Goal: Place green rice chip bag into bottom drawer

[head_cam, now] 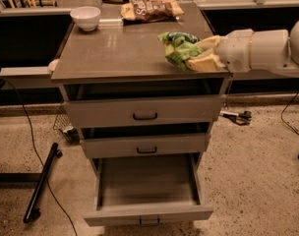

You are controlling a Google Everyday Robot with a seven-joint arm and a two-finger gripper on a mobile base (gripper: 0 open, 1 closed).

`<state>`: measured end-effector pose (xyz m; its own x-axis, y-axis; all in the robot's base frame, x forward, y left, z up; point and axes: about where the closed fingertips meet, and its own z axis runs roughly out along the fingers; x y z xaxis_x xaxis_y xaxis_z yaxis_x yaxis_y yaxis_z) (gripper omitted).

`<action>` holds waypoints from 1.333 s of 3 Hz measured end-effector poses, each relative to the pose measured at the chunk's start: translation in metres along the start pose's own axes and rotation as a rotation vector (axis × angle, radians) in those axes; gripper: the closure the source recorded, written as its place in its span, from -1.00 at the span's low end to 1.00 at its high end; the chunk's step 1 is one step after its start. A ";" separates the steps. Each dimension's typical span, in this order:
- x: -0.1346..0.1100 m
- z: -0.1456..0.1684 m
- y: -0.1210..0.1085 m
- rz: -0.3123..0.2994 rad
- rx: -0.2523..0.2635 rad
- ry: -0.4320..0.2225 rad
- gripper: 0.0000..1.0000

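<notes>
White bowl point(85, 17) sits at the back left of the bench point(115, 50), well apart from the action, so low risk. The brown snack bag point(149, 9) at back centre is also clear of the arm.

The green chip bag point(176, 47) is near the front right edge of the bench and not in the drawer yet. I can't tell whether it's lifted or resting on the surface. The gripper point(196, 54) reaches in from the right at around bench height. Its jaws look closed on the right end of the green chip bag, pinching only that end, and most of the bag extends ungripped to the left.

Risks:
- The grip is on one crinkly end only. The bag could slide out during a fast swing or a big drop in height.
- The bottom drawer point(149, 213) is pulled out and looks empty, but it's far below and further forward. The top drawer point(144, 112) and middle drawer point(145, 144) look slightly ajar above it, so a straight descent could clip the bench edge or their fronts. The arm likely has to pull out toward the camera first.
- Releasing too high or too far forward could send the bag past the drawer's front lip onto the floor.
- The loose end of the bag could snag on the drawer's side wall and leave it draped over the rim.
</notes>
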<state>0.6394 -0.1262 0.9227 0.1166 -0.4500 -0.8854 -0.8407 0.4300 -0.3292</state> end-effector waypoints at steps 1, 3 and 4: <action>-0.014 -0.026 0.065 -0.121 -0.162 -0.091 1.00; 0.003 -0.046 0.123 -0.183 -0.268 -0.125 1.00; 0.011 -0.037 0.131 -0.218 -0.302 -0.076 1.00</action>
<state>0.5106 -0.1040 0.8819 0.3397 -0.4413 -0.8306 -0.9083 0.0753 -0.4114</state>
